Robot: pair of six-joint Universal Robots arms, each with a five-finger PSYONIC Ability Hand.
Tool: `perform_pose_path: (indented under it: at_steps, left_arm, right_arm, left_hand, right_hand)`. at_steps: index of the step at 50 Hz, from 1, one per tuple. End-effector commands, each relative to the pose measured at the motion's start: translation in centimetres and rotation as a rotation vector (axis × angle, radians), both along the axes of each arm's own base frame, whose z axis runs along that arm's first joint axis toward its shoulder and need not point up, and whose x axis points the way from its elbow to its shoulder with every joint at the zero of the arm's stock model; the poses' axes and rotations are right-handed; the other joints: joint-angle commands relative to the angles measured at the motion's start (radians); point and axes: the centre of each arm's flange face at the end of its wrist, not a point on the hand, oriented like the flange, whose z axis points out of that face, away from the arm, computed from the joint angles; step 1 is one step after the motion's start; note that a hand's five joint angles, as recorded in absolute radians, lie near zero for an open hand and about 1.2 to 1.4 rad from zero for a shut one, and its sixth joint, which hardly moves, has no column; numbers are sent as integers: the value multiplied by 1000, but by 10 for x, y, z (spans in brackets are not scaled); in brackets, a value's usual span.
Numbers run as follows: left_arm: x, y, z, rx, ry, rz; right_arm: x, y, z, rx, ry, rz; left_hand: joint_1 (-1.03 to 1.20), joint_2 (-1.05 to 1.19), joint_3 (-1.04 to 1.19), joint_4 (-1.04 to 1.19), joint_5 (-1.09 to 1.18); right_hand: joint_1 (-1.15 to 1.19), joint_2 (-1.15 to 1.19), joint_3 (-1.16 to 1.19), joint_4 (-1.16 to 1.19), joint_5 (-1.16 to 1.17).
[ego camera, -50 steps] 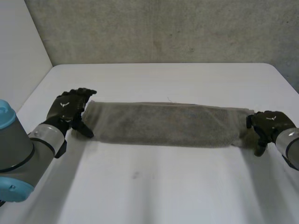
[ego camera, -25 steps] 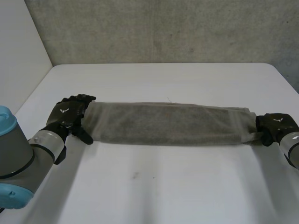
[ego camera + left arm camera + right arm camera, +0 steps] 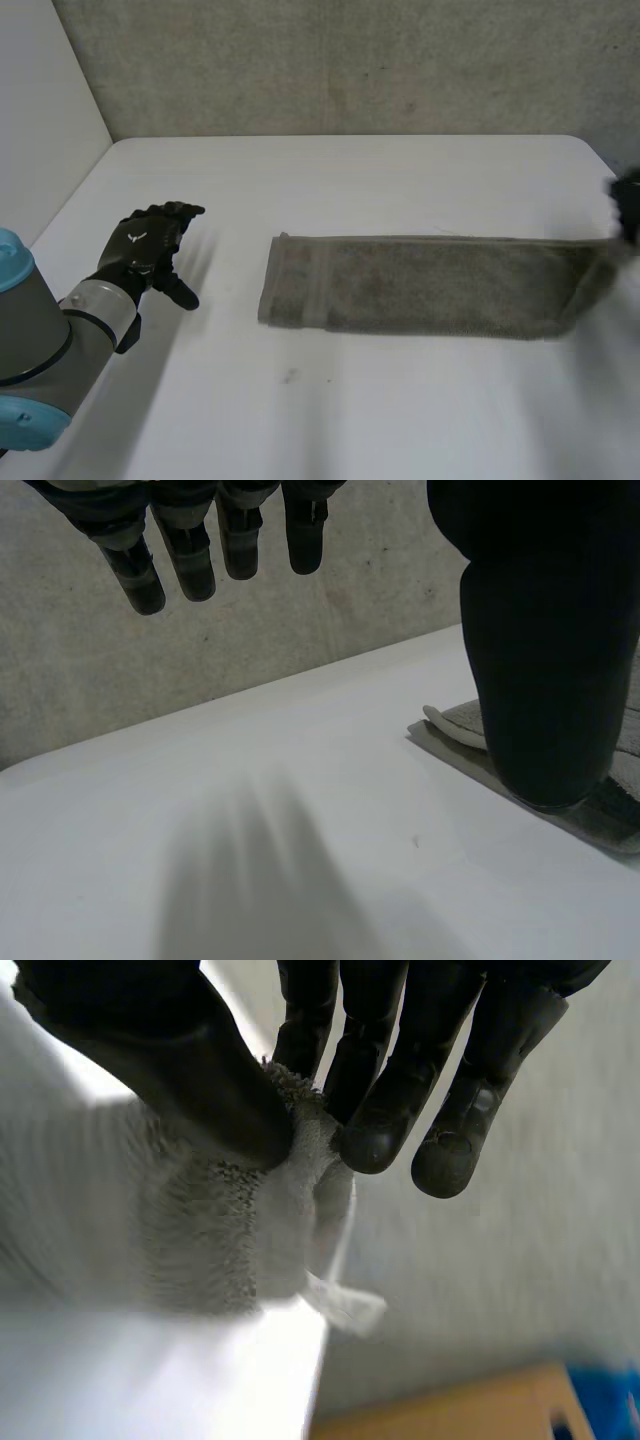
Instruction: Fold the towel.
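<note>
Towel [image 3: 420, 285] first: lies as a long grey folded strip across the white table [image 3: 340, 180], flat for most of its length, and lifts off the surface only at the end that runs up to the right hand [image 3: 626, 205].

Left hand [image 3: 148, 245]: hangs low over bare table, fingers straight and a little spread, thumb out to one side. Holds nothing and touches nothing. Sits well apart from the strip's other end, which lies out past the thumb side of the fingertips with plain tabletop between.

From the left wrist: fingers [image 3: 190, 550] hang straight and loose above the tabletop [image 3: 250, 810], with the thumb set well off from them. Corner of the towel [image 3: 455, 730] lies flat on the table beyond the thumb's tip, layered edges showing, none of it between thumb and fingers.

From the right wrist: pinches the towel's end [image 3: 220, 1210] between the thumb and the fingers [image 3: 380, 1110], cloth caught right at the fingertips. Bunches and creases just below the pinch, then spreads wider away from the fingers. Small pale flap of hem hangs free beneath the fingertips. Outermost finger stands just beside the cloth; cannot tell whether it presses on it.
</note>
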Motion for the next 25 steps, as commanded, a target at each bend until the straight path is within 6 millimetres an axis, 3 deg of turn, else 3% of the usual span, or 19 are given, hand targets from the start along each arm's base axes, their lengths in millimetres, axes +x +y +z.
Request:
perform_pose_path:
  at_steps: [1, 2, 3, 4, 5, 7, 8, 11, 18, 19, 20, 21, 25]
  left_arm:
    - [0, 0, 0, 1, 0, -1]
    - [0, 0, 0, 1, 0, -1]
    - [0, 0, 0, 1, 0, -1]
    - [0, 0, 0, 1, 0, -1]
    - [0, 1, -1, 2, -2, -1]
    - [0, 0, 0, 1, 0, 1]
    - [0, 0, -1, 2, -2, 1]
    - [0, 1, -1, 3, -2, -1]
    - [0, 1, -2, 8, -3, -3]
    - [0, 1, -2, 8, -3, -3]
    - [0, 1, -2, 8, -3, -3]
    - [-1, 1, -2, 6, -3, -4]
    - [0, 2, -3, 8, -3, -4]
  right_arm:
    - [148, 55, 20, -75, -82, 395]
    - [176, 71, 15, -67, -86, 471]
    - [176, 71, 15, -67, -87, 472]
    - [202, 88, 8, -57, -87, 543]
    - [202, 88, 8, -57, -87, 544]
    - [241, 120, -11, -17, -77, 661]
    - [241, 120, -11, -17, -77, 661]
    - [275, 167, -46, 101, -41, 810]
    - [285, 188, -78, 207, -8, 893]
    - [283, 190, -83, 239, 5, 890]
    - [282, 190, -83, 240, 5, 890]
    - [280, 192, -83, 265, 10, 887]
    - [276, 189, -68, 273, -21, 866]
  left_hand:
    - [-1, 9, 8, 8, -29]
    - [-1, 9, 8, 8, -29]
    - [-1, 9, 8, 8, -29]
    - [-1, 9, 8, 8, -29]
    - [-1, 9, 8, 8, -29]
    - [-1, 9, 8, 8, -29]
    - [-1, 9, 8, 8, -29]
    - [-1, 9, 8, 8, -29]
    - [-1, 9, 8, 8, -29]
    - [-1, 9, 8, 8, -29]
    - [-1, 9, 8, 8, -29]
    - [-1, 9, 8, 8, -29]
    - [-1, 9, 8, 8, -29]
  right_hand:
    - [67, 92, 64, 54, 62]
    - [67, 92, 64, 54, 62]
    - [67, 92, 64, 54, 62]
    - [67, 92, 64, 54, 62]
    - [67, 92, 64, 54, 62]
    - [67, 92, 64, 54, 62]
    - [67, 92, 64, 54, 62]
    - [67, 92, 64, 54, 62]
    - [27, 52, 24, 14, 22]
    - [-572, -547, -575, -585, -577]
    - [-578, -553, -581, -591, -583]
    - [-1155, -1130, -1158, -1168, -1160]
    - [-1155, -1130, -1158, -1168, -1160]
